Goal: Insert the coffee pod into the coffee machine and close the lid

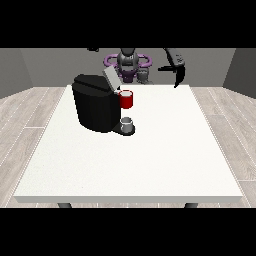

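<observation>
One coffee machine (95, 102), black, stands on the white table (150, 160), at about 10 o'clock from the table's middle. Its lid (110, 77) is grey and tilted up, open, at the machine's top.

One red thing at the machine (126, 99) sits just under the raised lid, at 3 o'clock from the machine's body. What it contains cannot be told.

One grey thing (128, 123) stands on the machine's low base, at 6 o'clock from the red thing. It cannot be told whether this is the pod or a cup.

One hand at the view's right (177, 67) is raised over the table's far edge, at 2 o'clock from the machine and well apart from it. Its fingers hang stretched downward, its thumb juts out sideways, and nothing shows between them. The grey thing lies at 7 o'clock from this hand, well apart.

One hand at the view's left (92, 49) shows only as a dark scrap at 12 o'clock from the machine; how its fingers lie cannot be told.
</observation>
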### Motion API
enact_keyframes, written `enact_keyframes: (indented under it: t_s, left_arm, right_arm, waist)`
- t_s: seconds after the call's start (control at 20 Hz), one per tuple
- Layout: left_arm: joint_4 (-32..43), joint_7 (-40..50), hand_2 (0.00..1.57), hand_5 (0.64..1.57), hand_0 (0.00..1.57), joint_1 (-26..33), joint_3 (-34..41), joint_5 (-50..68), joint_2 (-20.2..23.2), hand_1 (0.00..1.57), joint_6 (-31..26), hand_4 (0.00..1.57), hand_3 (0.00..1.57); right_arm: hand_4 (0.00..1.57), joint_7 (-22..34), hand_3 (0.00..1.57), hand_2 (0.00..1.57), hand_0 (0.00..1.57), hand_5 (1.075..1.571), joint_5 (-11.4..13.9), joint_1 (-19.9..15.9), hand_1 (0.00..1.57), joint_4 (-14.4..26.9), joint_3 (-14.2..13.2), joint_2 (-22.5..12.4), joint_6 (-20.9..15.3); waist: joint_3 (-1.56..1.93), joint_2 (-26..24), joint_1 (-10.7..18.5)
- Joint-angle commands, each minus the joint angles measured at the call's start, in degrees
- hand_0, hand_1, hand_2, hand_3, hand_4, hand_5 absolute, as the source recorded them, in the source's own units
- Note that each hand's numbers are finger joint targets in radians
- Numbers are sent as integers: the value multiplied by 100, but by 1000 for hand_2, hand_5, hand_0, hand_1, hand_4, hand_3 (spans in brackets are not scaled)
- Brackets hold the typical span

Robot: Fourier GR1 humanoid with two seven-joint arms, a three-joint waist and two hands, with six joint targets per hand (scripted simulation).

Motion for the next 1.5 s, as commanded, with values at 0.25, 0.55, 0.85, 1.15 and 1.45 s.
enact_keyframes:
  t_s: [0.25,0.55,0.85,1.15,1.45]
  left_arm:
    - [-549,-302,0,1571,0,-251,-189,332,-131,0,-159,174,0]
    - [-1170,-187,0,1571,0,-357,-520,321,-147,0,-181,185,0]
    - [-1879,-108,0,1571,0,615,-881,290,-387,0,-77,376,0]
    - [-1961,-400,0,1571,0,190,-784,404,-311,0,6,306,0]
    - [-1976,-343,0,1571,0,286,-721,652,-77,0,-251,353,0]
  right_arm:
    - [287,811,0,0,0,1571,303,-1134,0,-353,212,79,-1060]
    - [208,311,0,0,0,1571,870,-1745,0,428,-205,80,-1403]
    - [353,772,0,0,0,1571,583,-1881,0,632,-671,-55,-1010]
    - [362,137,0,0,0,1571,434,-2686,0,1474,-1401,-362,-1157]
    - [453,-60,0,0,0,1571,311,-3011,0,2073,-1551,-470,-951]
  waist:
    - [1,1163,514]
    - [3,1699,907]
    - [3,1395,945]
    - [2,2195,1051]
    - [3,2172,1058]
